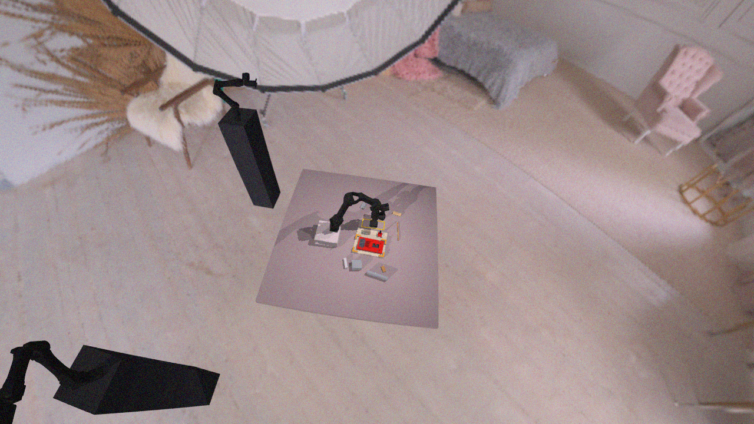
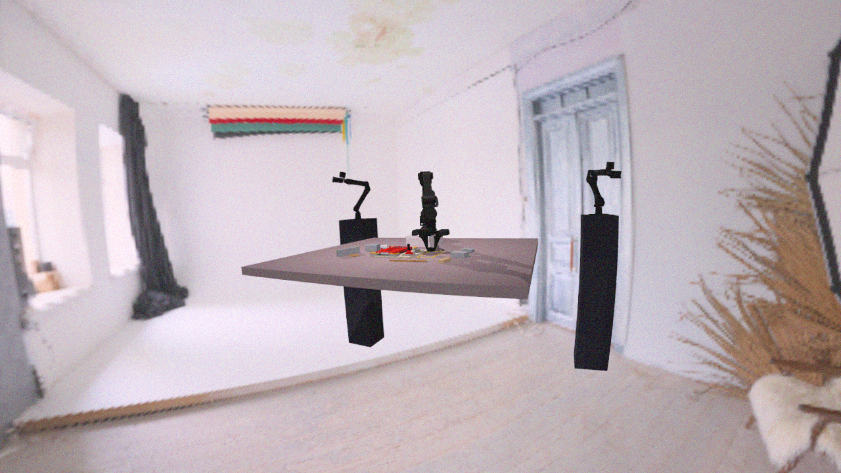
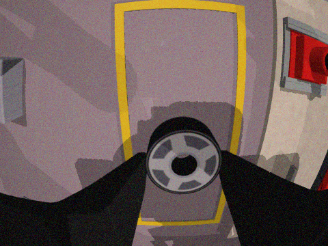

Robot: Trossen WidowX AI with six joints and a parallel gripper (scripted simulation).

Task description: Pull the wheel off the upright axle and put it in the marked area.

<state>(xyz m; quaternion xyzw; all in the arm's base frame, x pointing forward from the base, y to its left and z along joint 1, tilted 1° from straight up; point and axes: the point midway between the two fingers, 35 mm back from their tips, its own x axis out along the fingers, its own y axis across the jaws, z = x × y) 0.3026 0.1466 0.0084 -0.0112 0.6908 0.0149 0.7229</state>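
Observation:
My gripper [image 1: 373, 224] [image 2: 431, 247] [image 3: 182, 159] is shut on the wheel and points down over the marked area. The wheel [image 3: 178, 141] has a black tyre and a grey spoked hub, and sits between the two fingertips with its face toward the wrist camera. The marked area is a yellow rectangular outline [image 1: 384, 225] [image 3: 119, 68] on the table; its lines run on both sides of the wheel. The wheel is low over the table; I cannot tell whether it touches. The axle's red mount [image 1: 379, 234] [image 3: 298, 55] stands outside the outline, with no wheel on it.
A cream board [image 3: 281, 126] carries the axle mount and a red panel [image 1: 370, 245] [image 2: 392, 250]. A grey block [image 1: 362, 206] [image 3: 11, 90] lies on the outline's other side. A wooden strip [image 1: 398, 231], a small wooden block [image 1: 396, 213] and another grey block [image 1: 356, 264] also lie on the table.

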